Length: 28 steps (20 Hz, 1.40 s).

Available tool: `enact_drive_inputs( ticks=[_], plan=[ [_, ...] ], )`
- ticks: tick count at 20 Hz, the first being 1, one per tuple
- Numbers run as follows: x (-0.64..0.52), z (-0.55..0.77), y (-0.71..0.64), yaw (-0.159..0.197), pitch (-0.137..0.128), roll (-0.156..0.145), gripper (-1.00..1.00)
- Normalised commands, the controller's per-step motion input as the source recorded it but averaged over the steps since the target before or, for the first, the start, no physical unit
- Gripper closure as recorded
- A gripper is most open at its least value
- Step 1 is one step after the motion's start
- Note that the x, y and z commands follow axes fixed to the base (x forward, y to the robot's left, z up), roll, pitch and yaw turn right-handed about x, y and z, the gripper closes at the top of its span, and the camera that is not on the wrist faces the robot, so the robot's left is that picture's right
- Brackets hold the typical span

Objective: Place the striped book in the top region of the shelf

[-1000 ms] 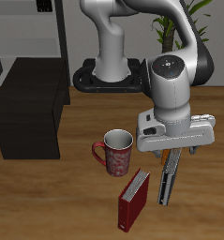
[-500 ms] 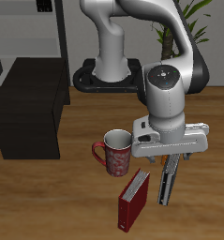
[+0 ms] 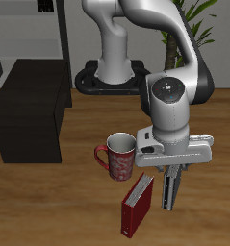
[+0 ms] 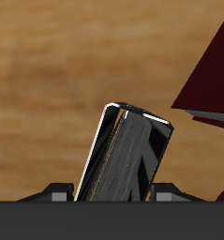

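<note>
While the claw hangs open, striped book upright between its fingers, ungripped

**Wooden table, 4 things resting on it**

Brown wood-grain table, seen bare along the front edge. Near the middle, 1 red patterned mug, upright, handle turned toward the shelf. Just beside the mug and nearer the front edge, 1 dark red book standing upright, white page edge showing along 1 side. Right next to that, 1 striped book, dark grey with pale edges, angled slightly on the wood, partly hidden under the arm. Well apart from both books, a near-black shelf, low and boxy, standing on the table farther back.
</note>
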Motion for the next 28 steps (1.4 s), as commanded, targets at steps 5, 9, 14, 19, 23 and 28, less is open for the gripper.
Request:
enact_drive_inputs(
  ticks=[5, 9, 14, 19, 23, 28],
  plan=[
    [0.03, -0.11, 0.03, 0.008, 0.010, 0.009, 1.00],
    [-0.04, 0.00, 0.08, 0.014, -0.005, 0.016, 1.00],
    [-0.15, 0.31, 0.09, 0.011, -0.035, 0.013, 1.00],
    [-0.36, 0.65, 0.03, 0.021, -0.087, 0.015, 1.00],
    [-0.42, 0.64, -0.04, -0.008, -0.111, 0.042, 1.00],
    [-0.51, 0.51, -0.21, -0.049, -0.089, 0.043, 1.00]
  ],
)
